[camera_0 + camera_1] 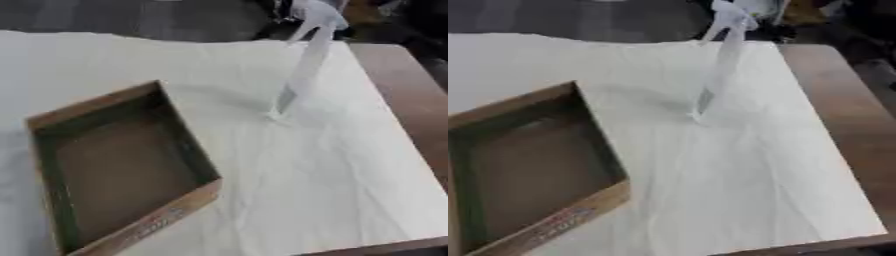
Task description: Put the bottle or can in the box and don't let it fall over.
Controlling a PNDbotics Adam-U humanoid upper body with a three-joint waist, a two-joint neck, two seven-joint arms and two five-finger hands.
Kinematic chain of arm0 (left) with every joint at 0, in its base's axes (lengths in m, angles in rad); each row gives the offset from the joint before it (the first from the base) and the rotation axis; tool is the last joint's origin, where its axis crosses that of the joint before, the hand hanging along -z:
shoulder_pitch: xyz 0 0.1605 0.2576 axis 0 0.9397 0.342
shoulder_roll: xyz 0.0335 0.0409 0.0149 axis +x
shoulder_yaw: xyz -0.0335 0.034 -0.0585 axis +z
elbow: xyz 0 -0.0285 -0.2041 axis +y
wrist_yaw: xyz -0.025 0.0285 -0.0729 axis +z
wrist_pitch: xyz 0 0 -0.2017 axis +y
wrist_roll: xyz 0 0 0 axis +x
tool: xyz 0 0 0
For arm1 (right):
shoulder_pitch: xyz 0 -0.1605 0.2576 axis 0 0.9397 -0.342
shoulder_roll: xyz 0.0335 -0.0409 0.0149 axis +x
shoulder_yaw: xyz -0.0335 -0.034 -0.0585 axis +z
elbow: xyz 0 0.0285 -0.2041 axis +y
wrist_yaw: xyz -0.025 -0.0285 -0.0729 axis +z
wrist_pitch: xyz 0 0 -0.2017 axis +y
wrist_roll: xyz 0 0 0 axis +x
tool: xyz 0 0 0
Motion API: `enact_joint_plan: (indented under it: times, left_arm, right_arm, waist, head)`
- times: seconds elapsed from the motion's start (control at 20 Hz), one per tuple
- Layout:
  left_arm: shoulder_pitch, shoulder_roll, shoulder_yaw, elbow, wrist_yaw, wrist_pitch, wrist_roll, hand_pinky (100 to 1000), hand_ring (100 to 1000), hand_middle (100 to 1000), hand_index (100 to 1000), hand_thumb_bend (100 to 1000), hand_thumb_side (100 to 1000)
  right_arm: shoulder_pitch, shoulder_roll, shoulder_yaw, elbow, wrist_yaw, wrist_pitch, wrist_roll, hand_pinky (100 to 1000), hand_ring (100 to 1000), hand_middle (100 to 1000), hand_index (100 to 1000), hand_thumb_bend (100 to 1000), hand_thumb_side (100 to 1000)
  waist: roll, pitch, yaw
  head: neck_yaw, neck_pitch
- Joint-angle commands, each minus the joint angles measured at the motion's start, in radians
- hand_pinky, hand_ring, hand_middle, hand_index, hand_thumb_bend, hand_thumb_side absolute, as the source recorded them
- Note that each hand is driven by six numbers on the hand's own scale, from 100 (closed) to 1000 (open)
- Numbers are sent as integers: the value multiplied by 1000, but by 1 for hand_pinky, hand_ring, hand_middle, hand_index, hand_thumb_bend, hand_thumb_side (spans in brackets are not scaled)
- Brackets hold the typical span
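A brown cardboard box (122, 170) with a dark green inside lies on a white cloth (332, 170); at three o'clock, brown table (846, 130).

Looks like a lab or workshop test bench, not a home. Brown wooden surface (411, 100) covered with a creased white cloth (332, 170), and a shallow open cardboard box (122, 175) sits on it. Dark grey floor (131, 20) behind, with blurred dark clutter (833, 20) at the far edge.
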Motion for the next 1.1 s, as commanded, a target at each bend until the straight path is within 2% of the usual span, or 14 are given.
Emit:
enact_joint_plan:
  times: [0.05,0.25,0.4,0.75,1.1]
  left_arm:
    - [-6,22,0,-17,-2,0,-5,668,462,914,932,228,804]
    - [-7,22,-2,-17,-4,3,-7,668,461,915,932,228,806]
    - [-8,22,-4,-17,-3,1,-11,668,462,915,932,231,806]
    - [-11,21,-4,-17,12,0,-19,670,461,914,925,226,806]
    - [-16,17,-10,-17,11,15,-25,671,450,909,926,227,809]
  right_arm:
    - [-14,-49,11,-9,95,-113,152,1000,1000,1000,961,100,590]
    - [-3,-54,49,-43,286,-194,162,1000,1000,1000,945,100,593]
    - [-20,-40,52,-40,374,-228,163,1000,1000,1000,945,100,594]
    - [-106,38,83,-3,465,-234,163,1000,1000,1000,970,100,616]
    - [-175,116,116,32,550,-260,163,1000,1000,1000,976,100,618]
  waist:
    - [0,-9,1]
    - [-2,-7,3]
    - [-2,-7,6]
    - [-3,-10,22]
    - [-8,-5,31]
  head:
    - [-8,-14]
    - [-13,-16]
    - [-18,-18]
    - [-33,-3]
    - [-58,-17]
